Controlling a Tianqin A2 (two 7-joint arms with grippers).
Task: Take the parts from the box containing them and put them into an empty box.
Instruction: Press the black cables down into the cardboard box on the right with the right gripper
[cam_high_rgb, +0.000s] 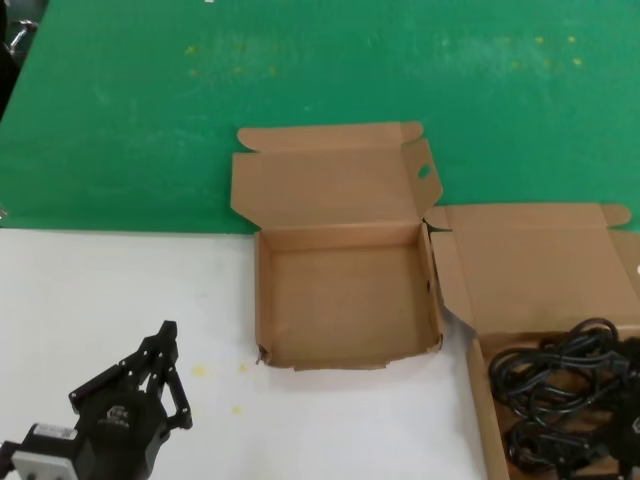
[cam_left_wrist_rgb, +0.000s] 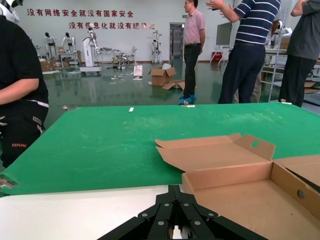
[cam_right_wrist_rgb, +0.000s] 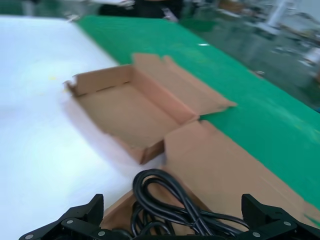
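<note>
The empty box (cam_high_rgb: 345, 300) lies open at the table's middle, with an oval hole in its lid flap (cam_high_rgb: 423, 171). To its right, the box containing the parts (cam_high_rgb: 545, 260) holds coiled black power cords (cam_high_rgb: 565, 395). My right gripper (cam_right_wrist_rgb: 172, 202) shows partly at the head view's lower right edge. In the right wrist view it hangs open just over the cords (cam_right_wrist_rgb: 165, 192), one finger to each side, gripping nothing. The left gripper (cam_high_rgb: 166, 332) rests shut near the table's front left, its tips (cam_left_wrist_rgb: 174, 189) close to the empty box's left wall (cam_left_wrist_rgb: 227, 176).
A green mat (cam_high_rgb: 320, 90) covers the far half of the table, and the near half is white (cam_high_rgb: 120, 290). The empty box's front edge (cam_high_rgb: 340, 362) is ragged. People (cam_left_wrist_rgb: 250, 50) stand beyond the far edge.
</note>
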